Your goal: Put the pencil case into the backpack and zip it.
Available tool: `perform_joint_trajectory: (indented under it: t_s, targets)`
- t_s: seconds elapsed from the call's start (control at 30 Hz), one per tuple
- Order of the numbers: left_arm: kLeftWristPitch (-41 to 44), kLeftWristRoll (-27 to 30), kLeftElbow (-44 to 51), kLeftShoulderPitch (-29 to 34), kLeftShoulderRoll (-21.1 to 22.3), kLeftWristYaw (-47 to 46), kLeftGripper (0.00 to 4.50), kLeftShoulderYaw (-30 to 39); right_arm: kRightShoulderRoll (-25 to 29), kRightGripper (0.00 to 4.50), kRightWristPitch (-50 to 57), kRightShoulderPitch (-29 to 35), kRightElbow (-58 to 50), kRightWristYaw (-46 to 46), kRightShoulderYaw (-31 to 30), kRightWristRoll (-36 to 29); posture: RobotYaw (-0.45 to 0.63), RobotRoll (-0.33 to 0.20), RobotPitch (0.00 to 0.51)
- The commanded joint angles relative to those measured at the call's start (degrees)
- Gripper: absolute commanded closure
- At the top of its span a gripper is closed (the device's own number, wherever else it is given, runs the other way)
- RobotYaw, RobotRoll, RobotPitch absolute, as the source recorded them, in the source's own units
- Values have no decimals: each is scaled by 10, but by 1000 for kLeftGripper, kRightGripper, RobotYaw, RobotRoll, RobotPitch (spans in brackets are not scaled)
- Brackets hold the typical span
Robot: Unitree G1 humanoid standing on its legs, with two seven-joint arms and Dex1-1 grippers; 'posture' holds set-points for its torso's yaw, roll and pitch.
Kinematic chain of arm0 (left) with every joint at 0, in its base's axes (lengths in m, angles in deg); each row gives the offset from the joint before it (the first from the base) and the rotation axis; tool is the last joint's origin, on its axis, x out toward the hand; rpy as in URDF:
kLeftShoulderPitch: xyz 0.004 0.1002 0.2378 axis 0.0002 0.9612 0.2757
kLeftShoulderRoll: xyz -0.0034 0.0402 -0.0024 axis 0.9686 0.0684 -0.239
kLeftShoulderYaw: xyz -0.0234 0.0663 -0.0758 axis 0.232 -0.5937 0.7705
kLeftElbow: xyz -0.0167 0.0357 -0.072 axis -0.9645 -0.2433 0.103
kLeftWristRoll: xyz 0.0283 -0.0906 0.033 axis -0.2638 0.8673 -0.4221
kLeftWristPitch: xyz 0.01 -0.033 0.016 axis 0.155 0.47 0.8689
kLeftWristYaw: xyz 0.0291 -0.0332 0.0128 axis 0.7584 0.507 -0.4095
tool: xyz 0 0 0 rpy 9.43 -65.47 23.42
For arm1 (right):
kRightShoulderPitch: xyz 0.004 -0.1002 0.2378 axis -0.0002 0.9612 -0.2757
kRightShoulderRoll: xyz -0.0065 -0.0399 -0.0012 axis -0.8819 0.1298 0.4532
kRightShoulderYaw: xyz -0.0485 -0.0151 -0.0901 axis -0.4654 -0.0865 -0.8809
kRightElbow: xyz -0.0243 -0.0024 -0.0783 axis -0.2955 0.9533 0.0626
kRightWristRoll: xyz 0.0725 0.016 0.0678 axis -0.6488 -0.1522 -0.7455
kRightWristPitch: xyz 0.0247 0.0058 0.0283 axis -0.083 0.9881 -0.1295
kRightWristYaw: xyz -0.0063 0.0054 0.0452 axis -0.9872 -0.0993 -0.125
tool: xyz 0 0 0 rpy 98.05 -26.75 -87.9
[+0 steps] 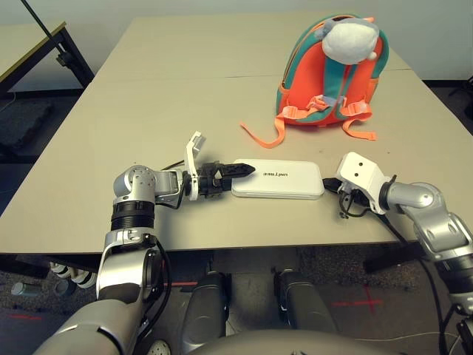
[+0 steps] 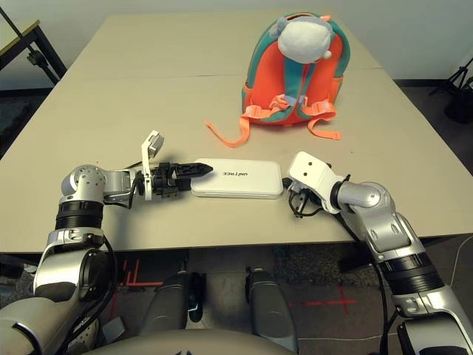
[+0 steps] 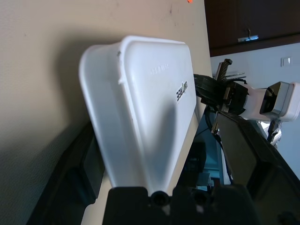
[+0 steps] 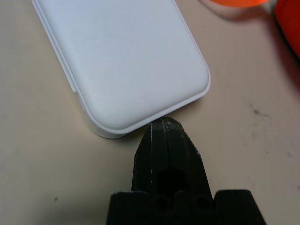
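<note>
The case (image 1: 278, 179) lies flat near the worktop's (image 1: 148, 103) front edge; left gripper (image 1: 240, 170) straddles its left end, fingers apart; right gripper (image 4: 165, 125), fingers together, touches its right end; clamp squarely before lifting toward the far backpack (image 1: 332, 74).

Even, bright overhead light; soft short shadows on tabletop (image 1: 148, 111). No glare. Head views sharp. Left wrist view: near fingers (image 3: 70, 187) dark, blurred.
</note>
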Motion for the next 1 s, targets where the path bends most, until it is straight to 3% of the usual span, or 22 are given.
perform_joint_trajectory:
  t_s: [0.03, 0.4, 0.47, 0.63, 0.7, 1.0]
  targets:
    - [10, -19, -10, 20, -7, -5, 0, -27, -6, 4470, -8, -6, -10, -1, -13, 1, -106, 0, 112]
    - [-11, -23, -1, 27, -8, 2, 0, -29, -14, 4470, -18, -12, 0, -11, -19, 4, -103, 0, 112]
    - [-25, -26, 0, 27, -7, 1, 559, -26, -14, 4500, -23, -12, 5, -14, -20, 6, -101, 0, 113]
    - [-42, -30, -1, 23, -7, 1, 2476, -18, -17, 4500, -33, -14, 19, -17, -22, 8, -98, 0, 113]
    - [-45, -29, 1, 21, -6, 2, 2937, -16, -17, 4500, -36, -14, 22, -18, -23, 9, -97, 0, 115]
    - [-95, -21, 22, 13, -10, -3, 3062, 7, -22, 4500, -49, -18, 36, -30, -22, 22, -95, 0, 117]
